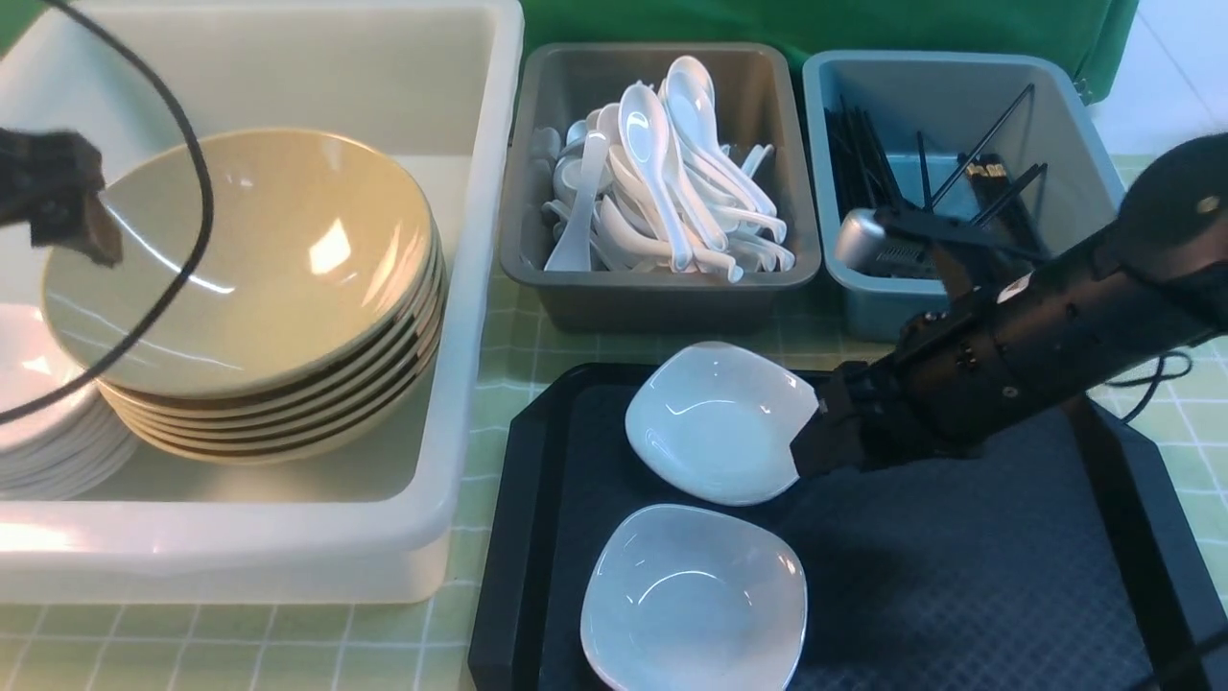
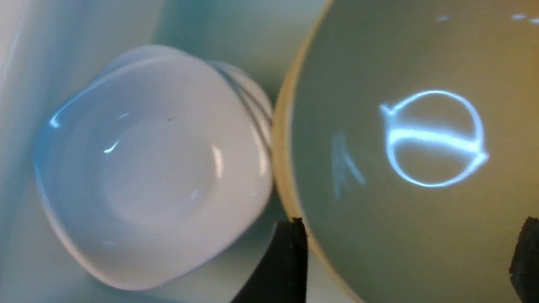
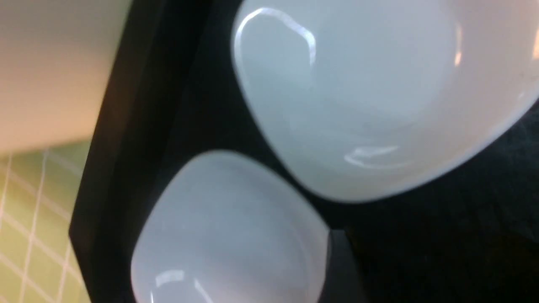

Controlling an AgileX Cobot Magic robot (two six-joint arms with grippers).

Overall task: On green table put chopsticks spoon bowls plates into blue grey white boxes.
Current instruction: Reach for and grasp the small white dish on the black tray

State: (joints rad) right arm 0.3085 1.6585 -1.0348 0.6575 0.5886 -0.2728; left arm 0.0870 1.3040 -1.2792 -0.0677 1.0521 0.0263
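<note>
- The left claw (image 2: 406, 248) stands wide open, its two dark fingers (image 2: 286, 265) well apart.
- Between the fingers lies the glossy inside of a tan bowl (image 2: 379, 63); one fingertip sits at its rim.
- Outside the claw, past that finger, stacked white bowls (image 2: 151, 168) sit just beside the bowl's rim, inside the white box (image 2: 84, 33).

A black tray (image 1: 959, 595) fills the lower right of the front view and runs off the bottom edge. It has a raised, glossy rim with cut corners, and its floor carries a fine diamond texture. In the right wrist view the same tray (image 3: 139, 126) shows as a dark rim band slanting down the left half of the frame. A dark green backdrop cloth (image 1: 815, 24) hangs along the top edge, from centre to upper right. A pale whitish surface (image 1: 1180, 67) occupies the upper right corner beyond it.
</note>
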